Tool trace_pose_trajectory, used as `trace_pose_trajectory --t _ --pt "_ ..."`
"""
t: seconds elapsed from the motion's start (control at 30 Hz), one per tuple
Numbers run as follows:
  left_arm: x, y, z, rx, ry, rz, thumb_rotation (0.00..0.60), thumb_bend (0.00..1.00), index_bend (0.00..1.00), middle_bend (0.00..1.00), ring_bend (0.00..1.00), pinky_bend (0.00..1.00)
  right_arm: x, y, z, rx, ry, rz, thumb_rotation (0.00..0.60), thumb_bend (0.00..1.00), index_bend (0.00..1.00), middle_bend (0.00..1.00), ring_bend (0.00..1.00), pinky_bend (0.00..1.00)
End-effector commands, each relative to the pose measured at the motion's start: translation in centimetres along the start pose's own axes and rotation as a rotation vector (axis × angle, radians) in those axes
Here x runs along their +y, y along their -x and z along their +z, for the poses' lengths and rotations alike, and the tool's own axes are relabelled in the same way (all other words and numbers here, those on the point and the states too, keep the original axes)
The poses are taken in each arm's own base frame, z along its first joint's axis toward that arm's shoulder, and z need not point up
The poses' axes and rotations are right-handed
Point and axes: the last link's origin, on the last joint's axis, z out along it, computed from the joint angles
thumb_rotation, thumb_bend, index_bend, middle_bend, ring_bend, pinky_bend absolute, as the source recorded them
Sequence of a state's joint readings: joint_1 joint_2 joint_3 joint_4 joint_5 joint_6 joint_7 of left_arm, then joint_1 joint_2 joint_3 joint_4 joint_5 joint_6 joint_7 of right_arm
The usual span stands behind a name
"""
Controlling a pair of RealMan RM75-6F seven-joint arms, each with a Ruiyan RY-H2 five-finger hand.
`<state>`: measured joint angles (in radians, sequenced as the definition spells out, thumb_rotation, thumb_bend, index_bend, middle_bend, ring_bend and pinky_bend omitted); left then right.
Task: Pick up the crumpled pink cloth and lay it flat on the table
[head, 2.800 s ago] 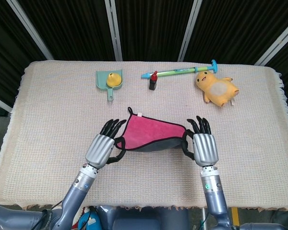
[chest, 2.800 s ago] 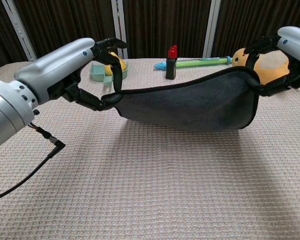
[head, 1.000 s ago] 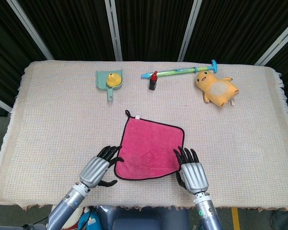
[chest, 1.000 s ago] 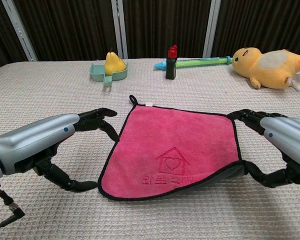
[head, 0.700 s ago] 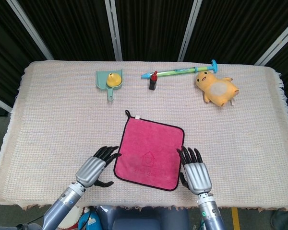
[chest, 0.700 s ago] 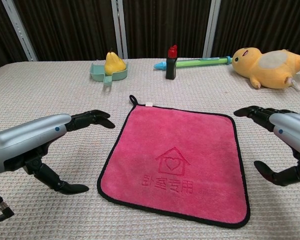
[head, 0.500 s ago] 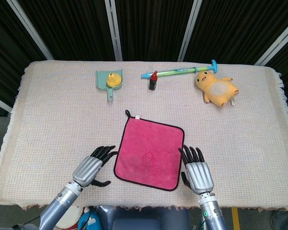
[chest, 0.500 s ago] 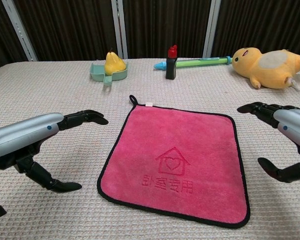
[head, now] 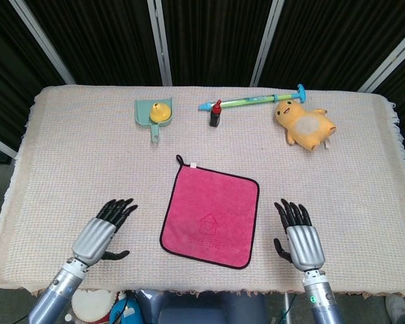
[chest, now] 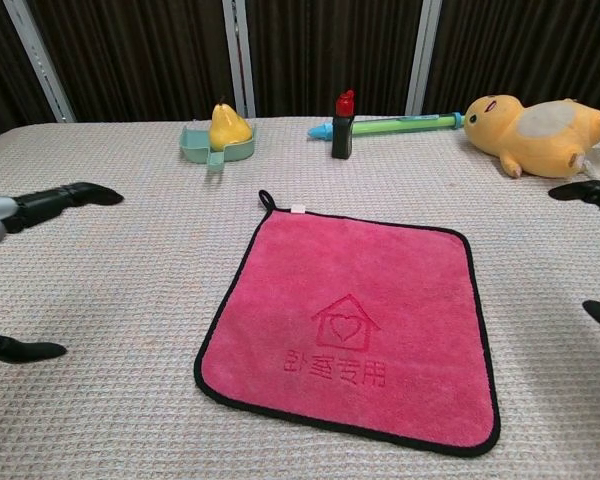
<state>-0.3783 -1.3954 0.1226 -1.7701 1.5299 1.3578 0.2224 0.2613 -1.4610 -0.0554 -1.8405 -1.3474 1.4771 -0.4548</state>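
From the head view, the pink cloth (head: 210, 220) lay spread flat on the surface (head: 74, 162), near its front edge, with a small loop at its far left corner. The left hand (head: 100, 234) hovered well to the left of the cloth, fingers spread and holding nothing. The right hand (head: 300, 238) sat off to the cloth's right, fingers likewise apart and empty. Neither touched the cloth. Along the far side stood a green dustpan (head: 153, 114) with a yellow pear (head: 160, 112) on it, a small dark bottle (head: 216, 114), a long green-and-blue stick (head: 253, 101) and a yellow plush toy (head: 306, 124).

From the chest view, the cloth (chest: 352, 325) showed a house-and-heart mark and a black border. Only dark fingertips of the left hand (chest: 52, 201) and right hand (chest: 590, 192) reached in at the frame edges, both apart from the cloth.
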Motion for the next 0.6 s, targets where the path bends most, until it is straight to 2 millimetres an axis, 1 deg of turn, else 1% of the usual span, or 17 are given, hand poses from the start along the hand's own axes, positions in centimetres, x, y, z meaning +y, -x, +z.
trace_pose_trajectory --t 0.03,0.2,0.33,0.43,0.6 --pt "-2.9 -1.5 -3.0 0.11 -0.103 0.062 0.6 0.05 0.03 0.0 0.0 0.0 2.8 -0.6 -0.6 0.038 0.007 -0.047 0.6 0.39 0.0 0.0 0.0 0.0" --pt "-6.1 -3.0 -6.0 0.188 -0.219 0.062 0.6 0.05 0.01 0.0 0.0 0.0 5.8 -1.9 -0.6 0.101 0.06 0.004 0.6 0.38 0.0 0.0 0.0 0.0" --pt "-8.3 -3.8 -8.4 0.225 -0.291 0.085 0.6 0.04 0.01 0.0 0.0 0.0 7.8 -3.0 -1.3 0.161 0.087 0.018 0.6 0.38 0.0 0.0 0.0 0.0" --pt "-9.9 -4.3 -10.1 0.242 -0.337 0.115 0.6 0.04 0.01 0.0 0.0 0.0 8.6 -3.8 -2.0 0.205 0.098 0.016 0.6 0.38 0.0 0.0 0.0 0.0" --pt "-11.5 -5.0 -11.8 0.265 -0.376 0.126 0.6 0.04 0.0 0.0 0.0 0.0 9.0 -4.4 -2.9 0.246 0.105 0.022 0.6 0.38 0.0 0.0 0.0 0.0"
